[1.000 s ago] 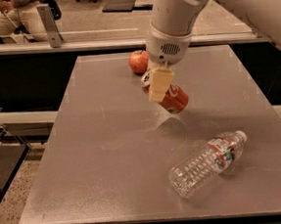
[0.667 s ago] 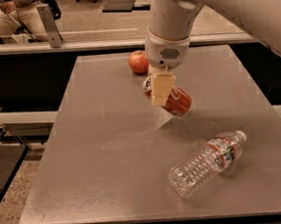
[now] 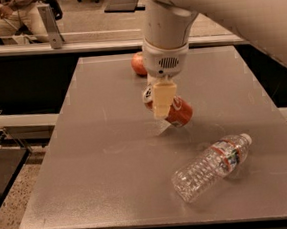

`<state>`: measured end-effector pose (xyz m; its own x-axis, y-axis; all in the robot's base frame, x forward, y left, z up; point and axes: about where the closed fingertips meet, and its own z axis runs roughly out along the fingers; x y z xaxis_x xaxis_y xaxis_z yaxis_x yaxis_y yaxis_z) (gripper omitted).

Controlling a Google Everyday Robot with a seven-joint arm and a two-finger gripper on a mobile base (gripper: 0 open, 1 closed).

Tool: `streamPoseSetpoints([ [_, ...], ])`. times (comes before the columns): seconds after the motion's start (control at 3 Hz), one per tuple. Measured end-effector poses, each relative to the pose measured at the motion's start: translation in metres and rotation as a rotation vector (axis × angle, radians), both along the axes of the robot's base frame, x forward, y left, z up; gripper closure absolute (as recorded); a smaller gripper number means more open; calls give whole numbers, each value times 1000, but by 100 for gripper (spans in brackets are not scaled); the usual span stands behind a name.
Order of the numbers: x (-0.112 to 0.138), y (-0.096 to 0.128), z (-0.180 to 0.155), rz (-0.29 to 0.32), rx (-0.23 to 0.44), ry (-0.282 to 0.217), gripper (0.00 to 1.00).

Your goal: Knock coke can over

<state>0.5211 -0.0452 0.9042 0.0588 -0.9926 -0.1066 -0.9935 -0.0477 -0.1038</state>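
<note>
Presently: at work on the can above the table. Can (image 3: pixel 180 113), tilted, mid-table toward the far edge, against the end effector (image 3: pixel 163 100); whether that is clenched or released, cannot tell. Apple (image 3: pixel 138 64) by far edge; bottle (image 3: pixel 212 166) lying near right edge. Next move, likely: leaving can on table (image 3: pixel 89 181).

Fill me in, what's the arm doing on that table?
The robot's gripper is down against the coke can near the middle of the table. The can leans far over, silver top toward the apple behind it. A water bottle lies on its side at the front right, apart from the gripper.
</note>
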Motion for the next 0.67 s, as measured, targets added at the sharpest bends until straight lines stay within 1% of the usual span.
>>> streamPoseSetpoints([
  [0.33,-7,7,-5,27,-6,7,0],
  [0.67,-7,7,-5,27,-6,7,0],
])
